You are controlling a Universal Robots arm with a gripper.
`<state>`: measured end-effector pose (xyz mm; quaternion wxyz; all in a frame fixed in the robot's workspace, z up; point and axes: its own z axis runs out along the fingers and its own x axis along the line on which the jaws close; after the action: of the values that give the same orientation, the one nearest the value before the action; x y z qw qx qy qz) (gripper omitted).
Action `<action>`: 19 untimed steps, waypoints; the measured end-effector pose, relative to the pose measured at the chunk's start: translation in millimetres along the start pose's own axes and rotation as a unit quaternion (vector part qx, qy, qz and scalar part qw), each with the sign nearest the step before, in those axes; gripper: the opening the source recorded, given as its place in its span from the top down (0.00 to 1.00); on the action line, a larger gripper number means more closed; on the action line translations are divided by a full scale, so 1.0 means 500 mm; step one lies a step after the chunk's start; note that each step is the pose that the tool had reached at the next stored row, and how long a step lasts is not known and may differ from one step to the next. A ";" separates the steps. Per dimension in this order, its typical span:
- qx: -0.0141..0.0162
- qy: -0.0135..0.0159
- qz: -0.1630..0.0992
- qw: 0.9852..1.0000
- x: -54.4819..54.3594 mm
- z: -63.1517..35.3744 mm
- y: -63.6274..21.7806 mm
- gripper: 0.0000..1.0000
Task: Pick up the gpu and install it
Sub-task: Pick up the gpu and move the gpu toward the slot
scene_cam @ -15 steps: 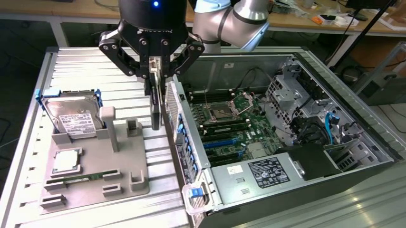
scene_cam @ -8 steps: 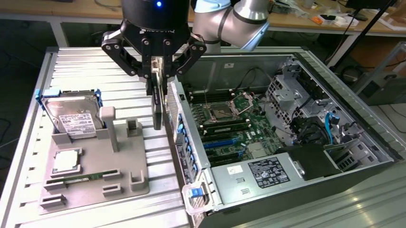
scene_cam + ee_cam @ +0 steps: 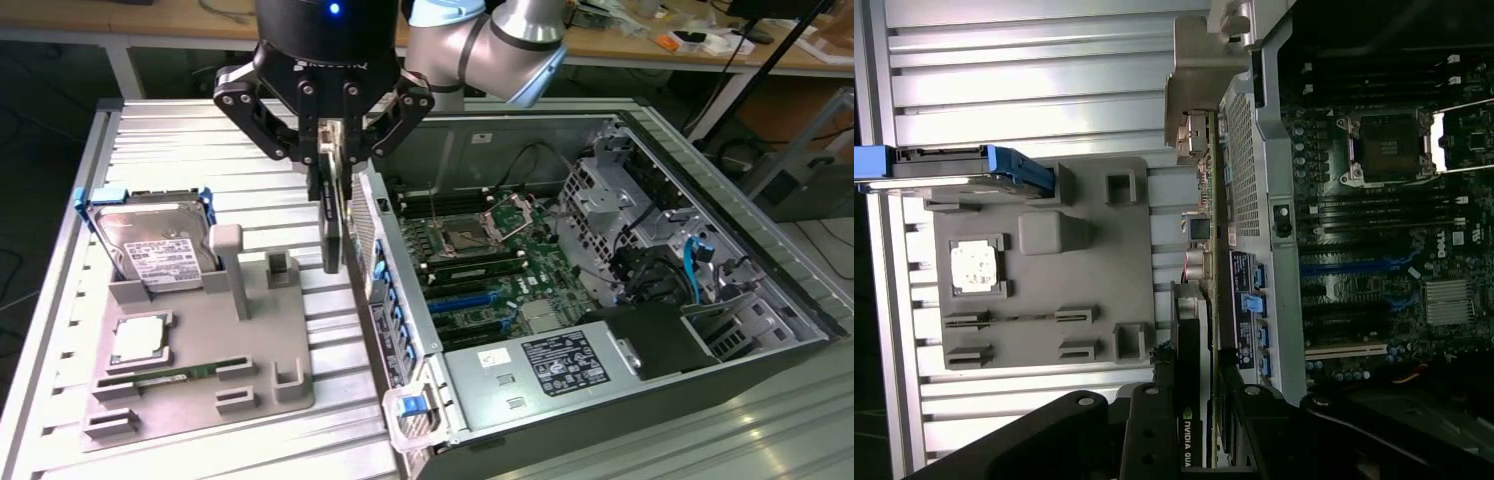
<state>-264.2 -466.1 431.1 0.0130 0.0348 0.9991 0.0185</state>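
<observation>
My gripper (image 3: 330, 140) is shut on the gpu (image 3: 331, 235), a thin dark card that hangs edge-on and upright below the fingers. It is lifted above the slatted table, between the grey fixture tray (image 3: 267, 385) and the rear wall of the open computer case (image 3: 400, 330), close to that wall. In the wrist view the gpu (image 3: 1192, 300) runs away from the gripper (image 3: 1194, 440), and its pale metal bracket (image 3: 1199, 80) is at the far end. The motherboard (image 3: 494, 260) with its slots lies open inside the case, to the exterior view's right of the card.
On the fixture tray stand a silver hard drive (image 3: 150, 250) in a blue frame, a CPU (image 3: 139, 340) and a green memory stick (image 3: 180, 373). A post (image 3: 230, 265) rises from the tray. The power supply (image 3: 554, 365) fills the case's near corner.
</observation>
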 end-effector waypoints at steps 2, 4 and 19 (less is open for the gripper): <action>0.000 0.000 0.000 1.000 -0.002 0.000 0.000 0.73; 0.000 0.000 0.000 1.000 -0.006 0.000 0.000 0.73; 0.000 0.000 0.000 1.000 -0.039 0.001 0.003 0.73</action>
<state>-244.9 -466.1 431.2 0.0130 0.0348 0.9991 0.0184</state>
